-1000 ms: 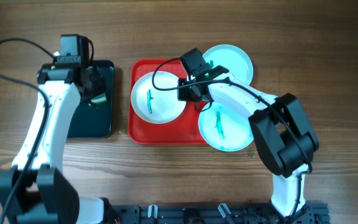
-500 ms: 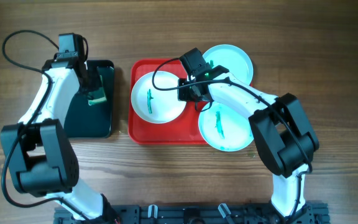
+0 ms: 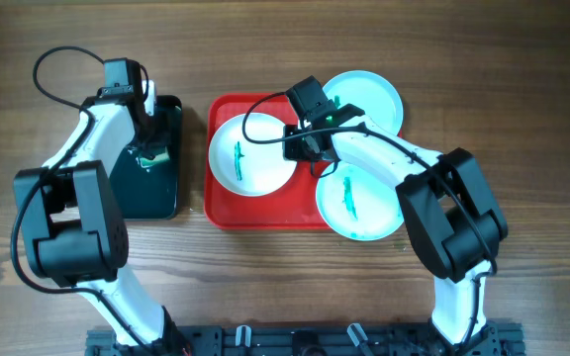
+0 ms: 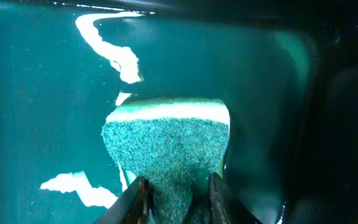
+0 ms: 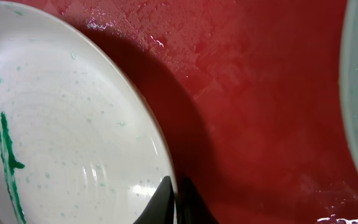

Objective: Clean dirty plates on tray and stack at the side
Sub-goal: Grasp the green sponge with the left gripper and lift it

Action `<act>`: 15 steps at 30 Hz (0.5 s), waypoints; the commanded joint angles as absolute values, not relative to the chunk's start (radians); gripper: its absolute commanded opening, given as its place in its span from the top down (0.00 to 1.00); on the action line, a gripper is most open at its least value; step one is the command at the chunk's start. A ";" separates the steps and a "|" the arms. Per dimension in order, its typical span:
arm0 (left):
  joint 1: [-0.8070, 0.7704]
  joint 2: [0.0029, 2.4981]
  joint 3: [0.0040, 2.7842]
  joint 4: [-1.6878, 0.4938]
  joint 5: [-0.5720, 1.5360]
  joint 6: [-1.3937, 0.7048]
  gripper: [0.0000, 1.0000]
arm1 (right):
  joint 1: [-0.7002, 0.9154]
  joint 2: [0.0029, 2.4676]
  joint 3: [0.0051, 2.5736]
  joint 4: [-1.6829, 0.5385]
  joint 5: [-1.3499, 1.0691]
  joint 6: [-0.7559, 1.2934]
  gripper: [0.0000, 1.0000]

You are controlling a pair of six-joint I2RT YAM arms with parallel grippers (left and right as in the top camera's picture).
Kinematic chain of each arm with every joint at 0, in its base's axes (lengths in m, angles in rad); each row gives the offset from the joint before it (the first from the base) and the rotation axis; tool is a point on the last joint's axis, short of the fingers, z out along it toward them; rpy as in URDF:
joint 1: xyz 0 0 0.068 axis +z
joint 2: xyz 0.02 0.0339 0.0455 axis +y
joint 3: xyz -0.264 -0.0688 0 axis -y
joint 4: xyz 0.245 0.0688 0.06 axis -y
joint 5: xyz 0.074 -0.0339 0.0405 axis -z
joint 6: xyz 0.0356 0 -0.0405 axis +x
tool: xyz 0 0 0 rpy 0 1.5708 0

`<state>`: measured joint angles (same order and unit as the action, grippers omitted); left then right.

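The red tray [image 3: 221, 213] holds a white plate [image 3: 255, 168] with a teal smear. My right gripper [image 3: 300, 150] is shut on that plate's right rim, seen close in the right wrist view [image 5: 174, 202] with the plate [image 5: 61, 149] and tray [image 5: 260, 112]. A turquoise plate [image 3: 374, 99] with a smear partly showing lies at the tray's far right corner. Another turquoise plate [image 3: 364, 213] with a smear lies at the near right. My left gripper [image 3: 149, 150] is closing on the green sponge [image 4: 166, 146] over the dark green tray [image 3: 151, 193].
The dark green tray [image 4: 42, 93] is wet, with bright glints of water on it. Bare wooden table [image 3: 522, 129] lies to the right of the plates and to the left of the green tray. Black cables arc from both arms.
My left arm has swung in over the dark green tray and the sponge has stayed in place. The right arm and the plates have not moved.
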<state>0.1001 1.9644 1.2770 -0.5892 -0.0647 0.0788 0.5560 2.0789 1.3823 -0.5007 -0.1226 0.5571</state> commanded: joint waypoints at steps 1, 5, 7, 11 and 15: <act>0.103 2.019 1.289 -0.582 -0.049 0.101 0.73 | 0.559 2.115 1.394 -0.512 -0.101 0.568 0.94; 0.103 2.035 1.289 -0.588 -0.049 0.100 0.96 | 0.559 2.115 1.394 -0.512 -0.102 0.568 0.94; 0.103 2.033 1.289 -0.598 -0.041 0.097 0.96 | 0.559 2.115 1.394 -0.511 -0.119 0.569 0.94; 0.103 1.999 1.299 -0.626 -0.041 0.093 0.96 | 0.559 2.115 1.394 -0.511 -0.135 0.568 0.94; 0.103 1.909 1.363 -0.723 -0.041 0.093 0.96 | 0.559 2.115 1.394 -0.512 -0.135 0.568 0.95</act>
<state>0.1013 1.9820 1.3125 -0.6571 -0.0612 0.0910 0.5560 2.0789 1.3823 -0.5030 -0.1307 0.5571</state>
